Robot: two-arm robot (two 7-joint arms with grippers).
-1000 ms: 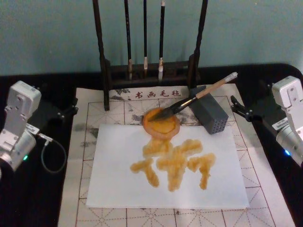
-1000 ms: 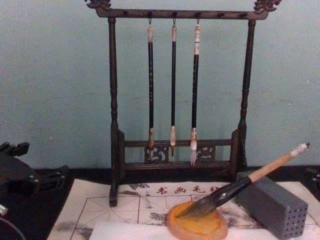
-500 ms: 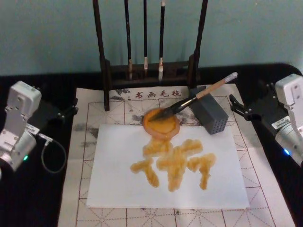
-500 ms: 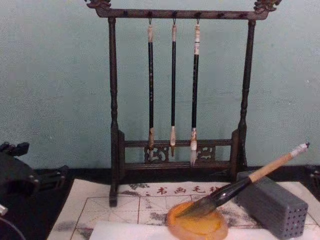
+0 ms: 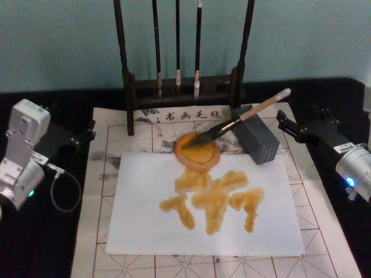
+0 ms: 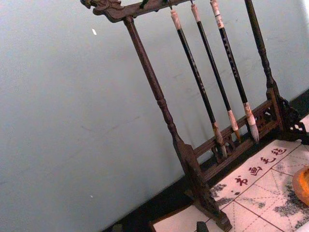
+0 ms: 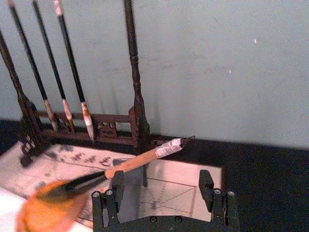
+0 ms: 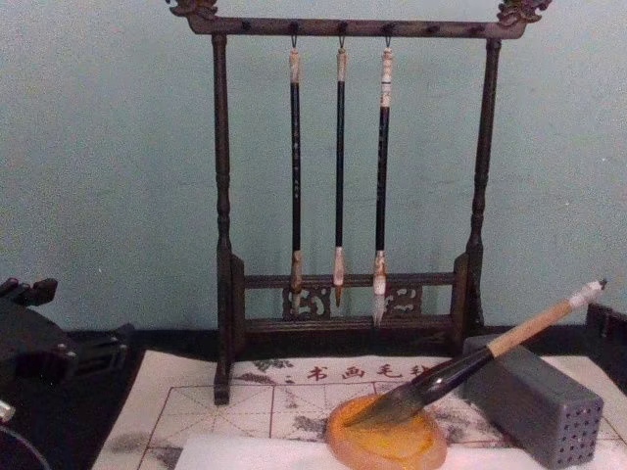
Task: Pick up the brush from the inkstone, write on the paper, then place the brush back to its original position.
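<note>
The brush (image 5: pixel 243 116) (image 8: pixel 509 338) (image 7: pixel 135 162) lies slanted, its dark bristles in the round orange inkstone (image 5: pixel 188 159) (image 8: pixel 387 446) (image 7: pixel 50 210) and its tan handle propped on a grey block (image 5: pixel 258 145). In front of the inkstone lies the white paper (image 5: pixel 145 226), marked with broad amber strokes. My right gripper (image 5: pixel 285 126) (image 7: pixel 161 191) is open just right of the brush's white end cap, not touching it. At the mat's left edge, away from the brush, my left gripper (image 5: pixel 90 130) (image 8: pixel 73 313) is open and holds nothing.
A dark wooden rack (image 5: pixel 179 87) (image 8: pixel 338 323) with three thin hanging brushes stands behind the inkstone. A beige felt mat (image 5: pixel 104 156) with a red grid lies under the paper. A cable (image 5: pixel 61 191) loops beside the left arm.
My right arm has turned and reached in toward the brush's end cap; its edge now shows at the right of the chest view. Brush, inkstone, paper and left arm have not moved.
</note>
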